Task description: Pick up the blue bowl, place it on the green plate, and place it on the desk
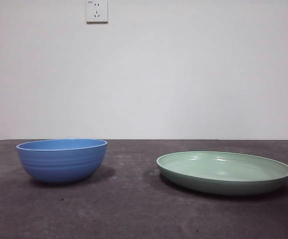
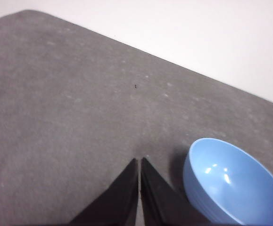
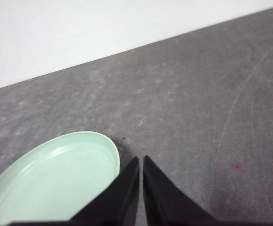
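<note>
Green plate (image 1: 224,172): it lies flat on the desk (image 1: 134,209), nearest to the front camera, wide and shallow, with a glossy inside and nothing on it. I take it as my landmark.
Blue bowl (image 1: 62,160): it stands upright on the desk, well apart from the green plate, a little farther back. It is empty and nothing touches it.
My left gripper (image 2: 139,162): the two black jaws are pressed almost together, only a thin slit between them, and they hold nothing. It hangs above bare desk just beside the blue bowl (image 2: 233,183), on the bowl's side away from the green plate.
My right gripper (image 3: 140,160): also nearly closed and with nothing between the jaws. It hangs above the desk at the rim of the green plate (image 3: 51,181), not touching it as far as I can see.
Wall (image 1: 183,74): plain white, behind the desk's far edge.
Wall socket (image 1: 97,11): white, high on the wall, above the blue bowl's side.
</note>
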### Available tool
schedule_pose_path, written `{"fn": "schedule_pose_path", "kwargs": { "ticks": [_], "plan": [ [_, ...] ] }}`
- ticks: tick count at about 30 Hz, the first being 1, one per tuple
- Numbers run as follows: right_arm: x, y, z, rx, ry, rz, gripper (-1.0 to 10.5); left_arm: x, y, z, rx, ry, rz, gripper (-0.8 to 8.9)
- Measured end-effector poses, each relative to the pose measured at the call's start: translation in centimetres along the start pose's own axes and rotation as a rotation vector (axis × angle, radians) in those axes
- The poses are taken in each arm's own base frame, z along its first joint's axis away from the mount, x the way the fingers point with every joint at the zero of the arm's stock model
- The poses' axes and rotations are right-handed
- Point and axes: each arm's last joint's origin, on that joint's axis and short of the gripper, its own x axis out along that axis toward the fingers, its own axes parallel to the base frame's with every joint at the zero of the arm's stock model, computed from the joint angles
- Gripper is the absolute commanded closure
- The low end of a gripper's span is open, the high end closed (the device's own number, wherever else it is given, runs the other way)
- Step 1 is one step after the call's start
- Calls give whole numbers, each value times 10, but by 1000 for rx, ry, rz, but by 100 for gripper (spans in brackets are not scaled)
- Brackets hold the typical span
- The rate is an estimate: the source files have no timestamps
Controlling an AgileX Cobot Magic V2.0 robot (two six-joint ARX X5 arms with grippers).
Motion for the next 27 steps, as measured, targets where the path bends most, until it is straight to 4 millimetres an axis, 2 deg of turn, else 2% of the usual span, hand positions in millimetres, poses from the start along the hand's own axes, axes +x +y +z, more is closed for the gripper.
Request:
{"fn": "schedule_pose_path", "kwargs": {
  "ticks": [2, 9, 15, 21, 27],
  "plan": [
    [-3, 3, 8, 11, -23, 8, 939, -2, -3, 6, -24, -11, -5, 804],
    [-21, 23, 52, -4, -155, 38, 939, -22, -22, 52, -48, -133, -62, 804],
    [-31, 38, 90, -28, -152, 36, 939, -31, -35, 80, -12, -45, -60, 804],
    [-28, 54, 127, -94, 6, 85, 939, -31, -53, 113, 89, 107, -144, 804],
    [-13, 66, 152, -130, 239, 207, 939, -14, -64, 128, 160, 356, -237, 805]
  ]
}}
